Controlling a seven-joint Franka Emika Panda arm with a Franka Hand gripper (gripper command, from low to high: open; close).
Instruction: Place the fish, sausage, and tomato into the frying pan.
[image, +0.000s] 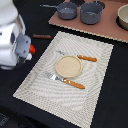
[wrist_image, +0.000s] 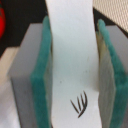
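Place: I read this as a mock kitchen or dining setup staged for robot work, not a lived-in home.
Table setting: on my exterior view I see a striped placemat (image: 65, 70), a round beige plate (image: 68, 66) at its middle, and an orange-handled fork (image: 66, 81) and knife (image: 77, 56) on either side of it.
Cookware: a frying pan (image: 66, 10) and a deeper grey pot (image: 91, 13) sit on a brown board (image: 100, 27).
Surface: black surface (image: 112, 85), plain and bare like a test bench.
Lab cue: the white robot arm (image: 11, 37) looms at the exterior view's left.
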